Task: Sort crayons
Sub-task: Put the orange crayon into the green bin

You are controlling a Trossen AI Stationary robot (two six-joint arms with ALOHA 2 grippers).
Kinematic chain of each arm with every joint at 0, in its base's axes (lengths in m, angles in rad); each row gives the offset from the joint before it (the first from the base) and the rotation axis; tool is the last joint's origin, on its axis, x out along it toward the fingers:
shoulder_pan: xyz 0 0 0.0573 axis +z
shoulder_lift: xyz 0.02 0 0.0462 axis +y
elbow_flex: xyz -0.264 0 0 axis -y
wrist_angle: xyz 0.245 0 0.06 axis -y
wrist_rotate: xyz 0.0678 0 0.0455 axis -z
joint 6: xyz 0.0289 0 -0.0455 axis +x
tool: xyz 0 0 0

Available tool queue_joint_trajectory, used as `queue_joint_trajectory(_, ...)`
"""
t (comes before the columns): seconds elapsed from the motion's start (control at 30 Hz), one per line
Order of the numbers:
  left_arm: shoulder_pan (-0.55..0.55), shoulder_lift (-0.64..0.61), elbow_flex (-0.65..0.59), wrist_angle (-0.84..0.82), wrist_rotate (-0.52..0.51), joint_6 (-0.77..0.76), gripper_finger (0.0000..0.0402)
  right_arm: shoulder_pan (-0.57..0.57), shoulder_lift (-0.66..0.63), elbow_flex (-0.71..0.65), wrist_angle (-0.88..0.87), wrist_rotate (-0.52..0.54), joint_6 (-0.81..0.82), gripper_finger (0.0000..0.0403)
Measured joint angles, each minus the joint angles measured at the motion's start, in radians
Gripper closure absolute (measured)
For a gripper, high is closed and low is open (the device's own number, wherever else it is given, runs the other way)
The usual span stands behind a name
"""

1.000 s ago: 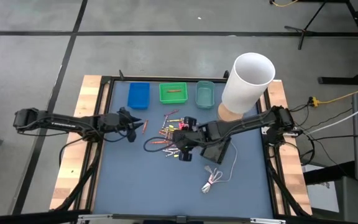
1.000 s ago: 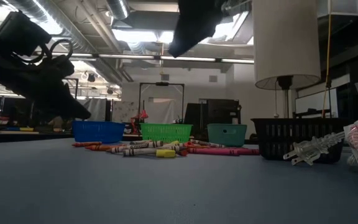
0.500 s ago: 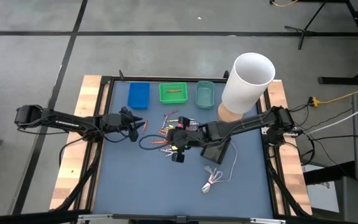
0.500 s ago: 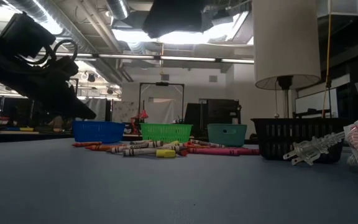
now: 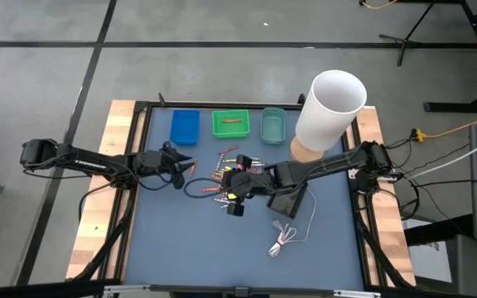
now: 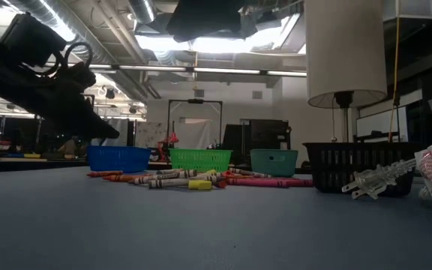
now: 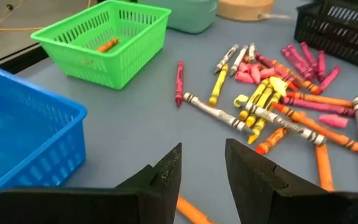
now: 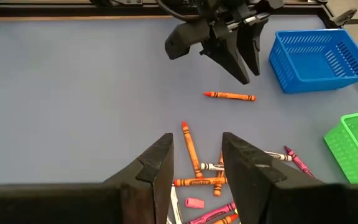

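While both arms hang over the blue tabletop (image 5: 180,248), the crayons (image 5: 226,175) lie loose in a heap in front of the green basket (image 5: 231,123).
The left end effector (image 5: 187,162) hovers just left of that heap, fingers (image 7: 166,171) parted and empty, above a lone orange crayon (image 8: 230,96); the right end effector (image 5: 222,189) hangs over the heap, fingers (image 8: 157,160) likewise apart and holding nothing; one orange crayon (image 7: 107,45) lies inside the green basket; the blue basket (image 5: 185,126) stands to its left.

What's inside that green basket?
One orange crayon lies in the green basket, visible from above too. Its floor otherwise looks bare; the near wall hides a strip of it.
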Motion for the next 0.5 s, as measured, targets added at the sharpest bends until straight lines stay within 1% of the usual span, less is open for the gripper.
queue_joint_trajectory(0.13, 0.0, 0.007, 0.038, 0.0, -0.007, -0.001, 0.0293, 0.0, 0.0, 0.0, 0.0, 0.0, 0.0, 0.0267)
queue_joint_trajectory(0.23, 0.0, 0.044, 0.083, -0.012, -0.007, -0.002, 0.0293, 0.0, 0.0, 0.0, 0.0, 0.0, -0.002, 0.0267)
queue_joint_trajectory(0.37, -0.009, 0.147, 0.145, -0.03, -0.011, -0.003, 0.0293, 0.0, 0.0, 0.0, -0.001, 0.0, -0.002, 0.0267)
queue_joint_trajectory(0.5, -0.022, 0.261, 0.204, -0.068, -0.068, -0.007, 0.0293, 0.0, 0.0, 0.0, -0.004, 0.0, -0.002, 0.0267)
